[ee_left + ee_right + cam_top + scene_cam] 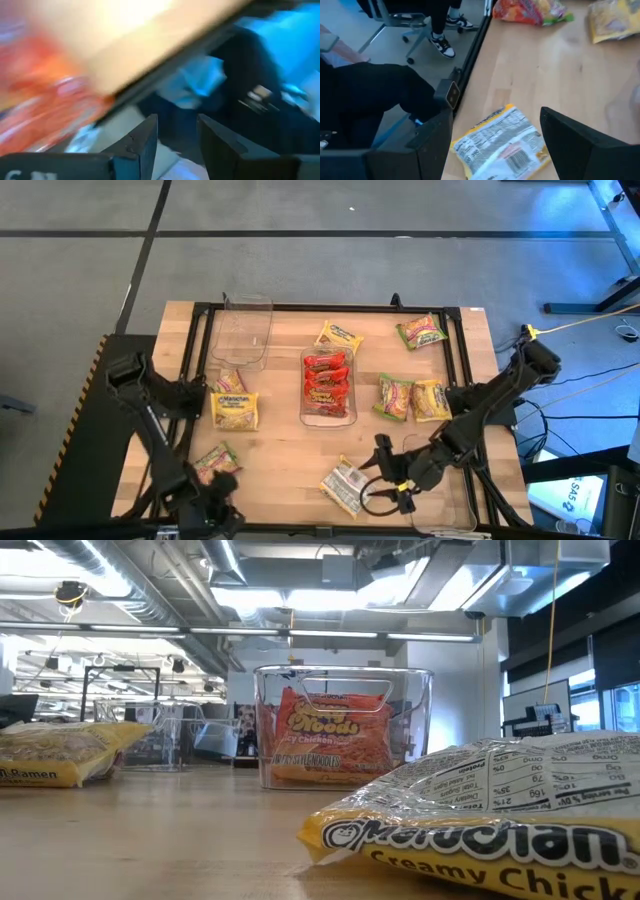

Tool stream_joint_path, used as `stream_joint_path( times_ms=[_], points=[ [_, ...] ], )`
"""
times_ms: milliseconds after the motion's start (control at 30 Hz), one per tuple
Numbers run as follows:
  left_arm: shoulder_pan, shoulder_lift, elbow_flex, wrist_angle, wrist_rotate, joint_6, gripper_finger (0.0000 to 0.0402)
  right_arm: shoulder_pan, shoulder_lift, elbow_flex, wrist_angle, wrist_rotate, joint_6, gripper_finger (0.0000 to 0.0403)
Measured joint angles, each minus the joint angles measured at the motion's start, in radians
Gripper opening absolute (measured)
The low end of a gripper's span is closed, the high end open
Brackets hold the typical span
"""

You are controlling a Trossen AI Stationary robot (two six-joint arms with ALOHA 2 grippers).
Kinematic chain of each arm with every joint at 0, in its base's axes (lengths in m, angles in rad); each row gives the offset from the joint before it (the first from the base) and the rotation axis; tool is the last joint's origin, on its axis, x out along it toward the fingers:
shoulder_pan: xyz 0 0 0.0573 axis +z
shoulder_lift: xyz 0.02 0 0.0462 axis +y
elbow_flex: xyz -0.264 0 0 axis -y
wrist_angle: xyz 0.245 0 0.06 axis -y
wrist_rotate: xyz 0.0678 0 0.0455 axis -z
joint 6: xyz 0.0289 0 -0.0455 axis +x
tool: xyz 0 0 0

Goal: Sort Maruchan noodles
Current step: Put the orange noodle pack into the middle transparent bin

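Right pincer (385, 480) wide open, empty, just beside yellow packet (345, 484) lying label-down on desk (290, 460). Left pincer (177, 135) part open, holds nothing.

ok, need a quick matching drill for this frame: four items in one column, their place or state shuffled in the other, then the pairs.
Items:
1. red crinkly plastic noodle packets
2. clear plastic rectangular tray at the table's far left
3. yellow noodle packet lying label-side down
4. right gripper

Place or state:
A. holds no packets
B. open, empty, beside the label-down packet
C. stacked inside the centre clear tray
D. near the table's front edge, nutrition panel facing up

Pairs: 1-C, 2-A, 3-D, 4-B
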Motion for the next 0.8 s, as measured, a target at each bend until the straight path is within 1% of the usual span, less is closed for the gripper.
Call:
stream_joint_path(
  times_ms=[67,133,200,300,467,500,567,700,800],
  points=[
    [-0.025,0.011,0.000,-0.077,0.036,-0.108,0.0130,0.000,0.025,0.000,0.025,-0.024,0.014,0.0273],
    [-0.031,0.022,0.000,-0.114,0.097,-0.142,0.0130,0.000,0.049,0.000,0.034,-0.038,0.016,0.0273],
    [-0.029,0.035,0.000,-0.151,0.138,-0.150,0.0130,0.000,0.071,0.000,0.037,-0.040,0.028,0.0273],
    [-0.018,0.057,0.000,-0.187,0.165,-0.149,0.0130,0.000,0.094,0.000,0.054,-0.041,0.042,0.0273],
    [-0.016,0.096,0.000,-0.263,0.300,-0.129,0.0130,0.000,0.112,0.000,0.066,-0.068,0.043,0.0273],
    [-0.018,0.104,-0.001,-0.276,0.307,-0.128,0.0130,0.000,0.112,0.000,0.065,-0.068,0.043,0.0273],
    [-0.023,0.118,-0.001,-0.274,0.301,-0.118,0.0130,0.000,0.112,0.000,0.065,-0.069,0.043,0.0273],
    [-0.013,0.142,-0.001,-0.210,0.264,-0.049,0.0130,-0.001,0.112,0.000,0.064,-0.068,0.043,0.0273],
    [-0.001,0.142,-0.001,-0.141,0.181,0.022,0.0130,-0.001,0.112,0.000,0.059,-0.067,0.043,0.0273]
  ],
)
